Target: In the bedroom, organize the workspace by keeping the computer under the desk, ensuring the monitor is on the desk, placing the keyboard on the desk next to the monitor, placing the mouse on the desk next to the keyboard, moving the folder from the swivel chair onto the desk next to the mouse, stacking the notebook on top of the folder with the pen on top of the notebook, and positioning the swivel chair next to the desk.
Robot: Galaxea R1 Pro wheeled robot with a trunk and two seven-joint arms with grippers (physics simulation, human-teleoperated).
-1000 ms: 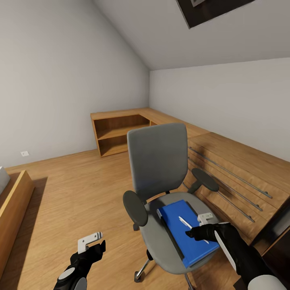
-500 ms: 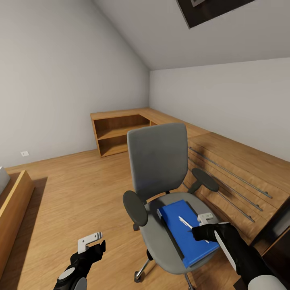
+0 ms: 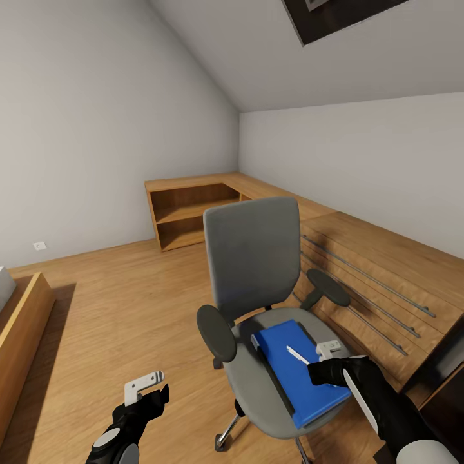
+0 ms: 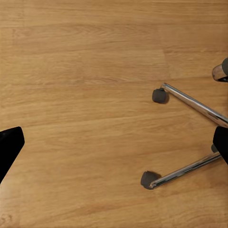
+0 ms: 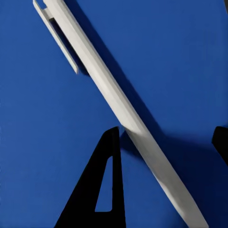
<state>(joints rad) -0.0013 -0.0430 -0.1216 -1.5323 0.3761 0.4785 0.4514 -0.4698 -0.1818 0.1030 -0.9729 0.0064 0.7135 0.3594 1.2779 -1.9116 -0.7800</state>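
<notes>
Pen point(image 5: 124, 115) on blue folder point(image 3: 298, 370) on chair point(image 3: 258, 303) seat: thin, light, probably slippery. Right gripper point(image 5: 166, 156) wide astride it; best pinched mid-barrel. Left gripper point(image 3: 147, 385) parted, empty.

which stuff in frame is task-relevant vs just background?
Task things:
swivel chair
blue folder on the chair seat
white pen lying on the blue cover
right gripper over the pen

Background:
corner shelf unit
drawer unit
wall outlet
left gripper, hanging over bare floor
</notes>
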